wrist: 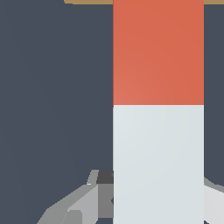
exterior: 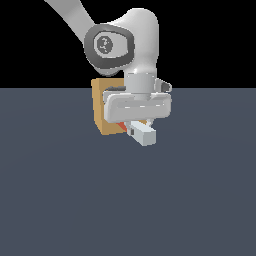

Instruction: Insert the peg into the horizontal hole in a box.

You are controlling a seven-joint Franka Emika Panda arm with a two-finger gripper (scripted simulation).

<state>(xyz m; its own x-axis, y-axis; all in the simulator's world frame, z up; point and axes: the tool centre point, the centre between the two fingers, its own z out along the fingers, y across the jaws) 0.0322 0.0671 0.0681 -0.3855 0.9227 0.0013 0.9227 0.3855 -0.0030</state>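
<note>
My gripper [exterior: 138, 125] is shut on the peg [exterior: 143, 133], held level just above the floor. The peg's white half points toward the exterior camera. Its red-orange half [exterior: 121, 128] runs back to the tan box [exterior: 102, 107], which stands right behind the hand. In the wrist view the peg [wrist: 158, 87] fills the middle, red-orange part far, white part near, with my gripper [wrist: 157, 197] clamped on the white part. Both fingers show beside it. A thin strip of the box [wrist: 87, 1] lies at the peg's red end. The hole is hidden by the hand and peg.
The dark grey floor [exterior: 60, 190] spreads around the box. The arm's wrist and link [exterior: 125, 45] rise above the box and cover its upper right part.
</note>
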